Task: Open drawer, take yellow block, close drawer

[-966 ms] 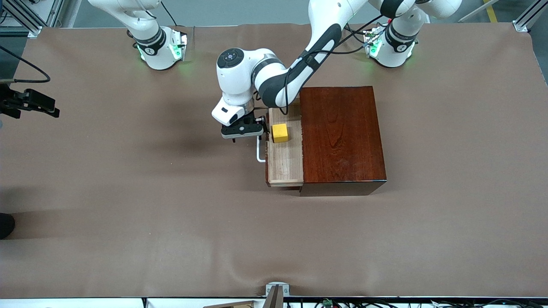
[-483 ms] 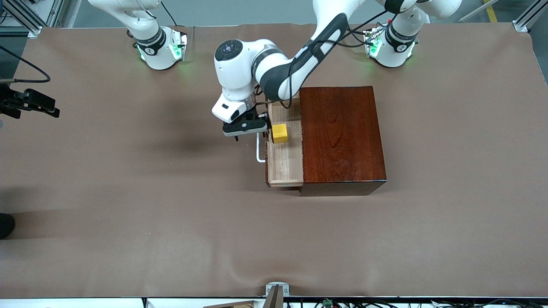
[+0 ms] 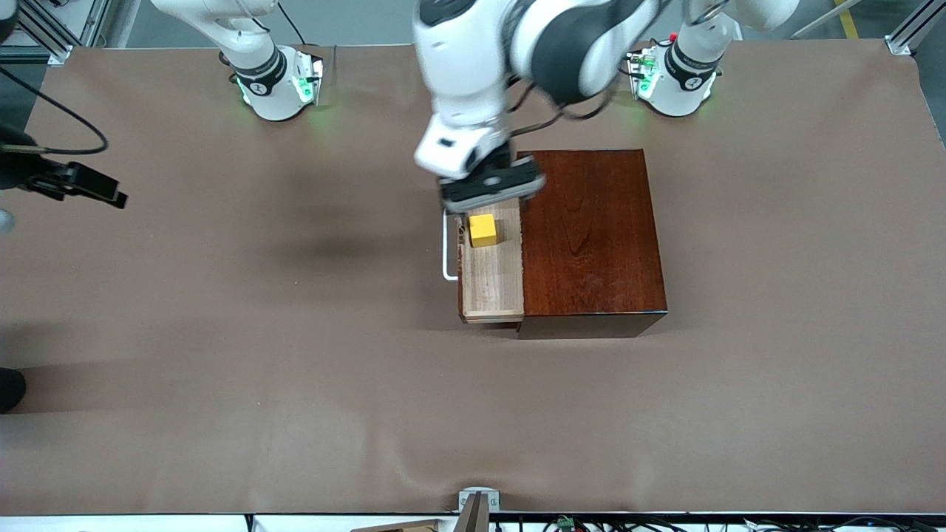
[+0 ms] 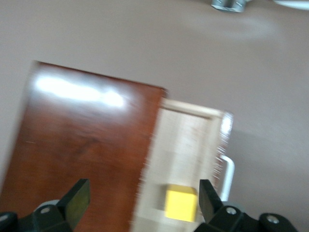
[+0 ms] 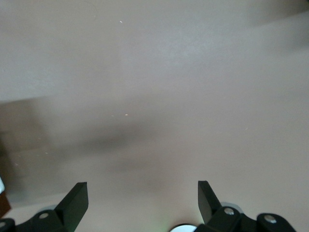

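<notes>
Drawer [image 3: 491,284] pulled partway out of reddish-brown wooden box [image 3: 589,236], toward the right arm's end of the table; pale bare wood inside; white bar handle [image 3: 446,251] on its front, free of any grip. Yellow block [image 3: 483,230] resting flat on the drawer floor, close to the front wall, at the end farther from the front camera; also visible in the left wrist view [image 4: 181,203], upright and apart from the side walls.

Left gripper [image 3: 491,193] raised over the drawer's farther end and the box edge, above the block rather than around it; jaws spread wide and empty, fingers [image 4: 77,195] well apart in the wrist view, block lying between their lines but lower down. Right gripper [image 5: 142,203] also spread wide and empty, over bare table cloth [image 3: 222,332] near the right arm's end; arm moving.

Judged stage: opening done, taking not yet begun, closing outstanding.

Handling, judged: block likely light and rigid, plain smooth faces, not fragile; some chance of slipping if pinched at the corners; best taken on two opposite flat faces, fingers straight down, centred. Little room between block and front wall; risk of a finger landing on the wall or nudging the block; alignment needed before descent. Drawer stiff and sliding; closing best done by pushing on the front or the handle.
</notes>
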